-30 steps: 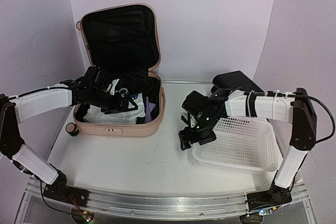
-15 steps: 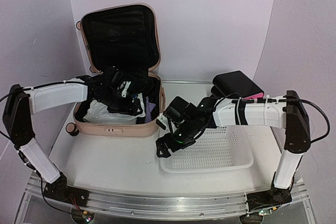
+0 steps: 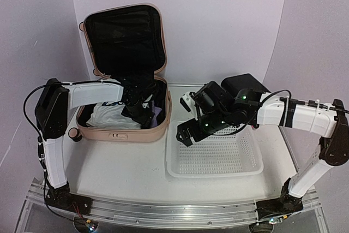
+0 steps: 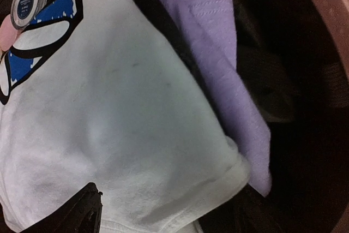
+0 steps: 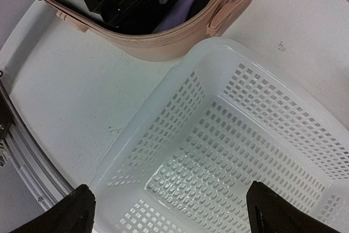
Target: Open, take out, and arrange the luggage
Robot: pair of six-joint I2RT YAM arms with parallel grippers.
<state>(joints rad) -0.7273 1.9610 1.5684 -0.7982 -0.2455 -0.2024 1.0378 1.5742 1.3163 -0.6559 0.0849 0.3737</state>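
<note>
White table (image 3: 120, 162): pale pink luggage (image 3: 122, 132) open, lid (image 3: 122, 36) upright, clothes (image 3: 109, 116) inside.

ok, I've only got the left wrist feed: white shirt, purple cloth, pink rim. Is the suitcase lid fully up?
Observer: Yes. The suitcase lid stands upright at the back, with its black lining facing the arms.
Operator: Where's the right arm?
Observer: The right pincer hangs open over the left end of a white basket, holding nothing.
Operator: Anything in the basket?
Observer: No, it's empty. It sits on the table just right of the suitcase.
</note>
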